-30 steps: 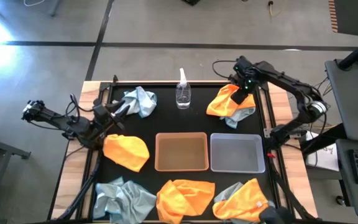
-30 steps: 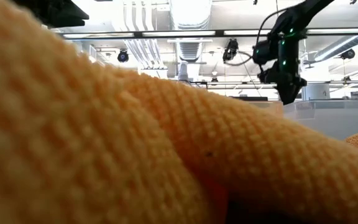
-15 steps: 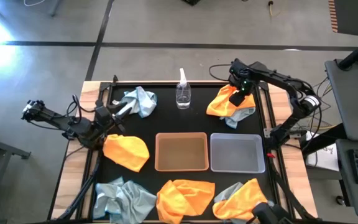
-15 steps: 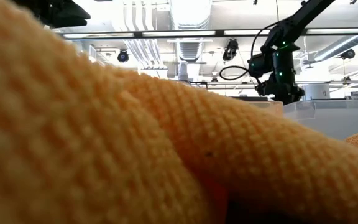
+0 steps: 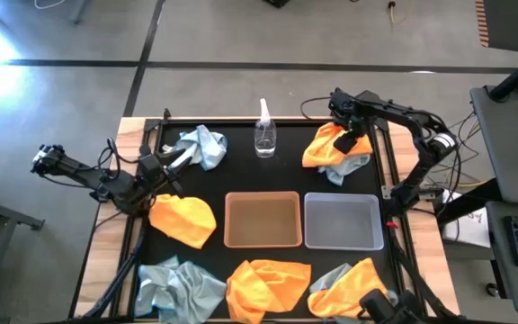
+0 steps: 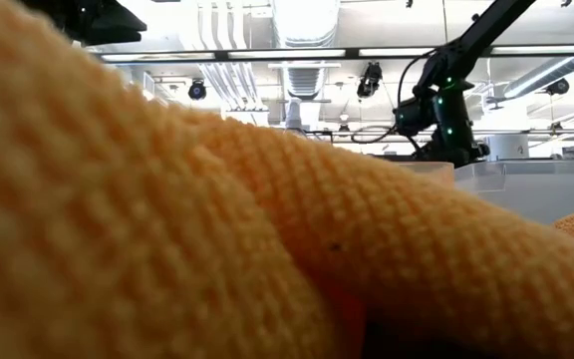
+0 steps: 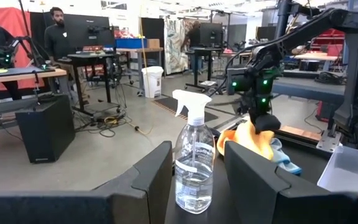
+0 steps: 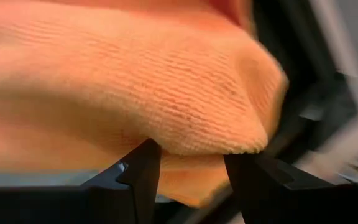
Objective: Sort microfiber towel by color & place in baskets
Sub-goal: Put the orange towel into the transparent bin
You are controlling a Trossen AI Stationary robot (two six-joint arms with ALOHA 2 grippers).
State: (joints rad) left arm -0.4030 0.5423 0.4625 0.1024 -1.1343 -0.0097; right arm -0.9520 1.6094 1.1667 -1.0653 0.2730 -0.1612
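Reaching across the upper right of the frame, the right gripper (image 5: 349, 137) now sits low on the orange towel (image 5: 325, 144) after shifting leftward over the past second; its fingers (image 8: 140, 171) have spread apart and bracket a fold of the cloth without pinching it. That towel lies bunched on top of a pale blue-grey towel (image 5: 351, 166) at the counter's (image 5: 241, 175) upper right. The left gripper (image 5: 176, 160), at the left edge, has not moved and stands open beside another blue-grey towel (image 5: 200, 144) at upper left. Below it lies a rounded orange towel (image 5: 183, 219). Along the bottom edge lie a crumpled blue-grey towel (image 5: 178, 283), an orange towel (image 5: 268, 286), and at lower right an orange towel (image 5: 358, 281) heaped on a blue-grey one (image 5: 329, 277). At centre, the tan basket (image 5: 262, 220) and the grey basket (image 5: 343, 222) sit side by side, touching, both holding nothing. A spray bottle (image 5: 264, 131) stands upright at top centre.
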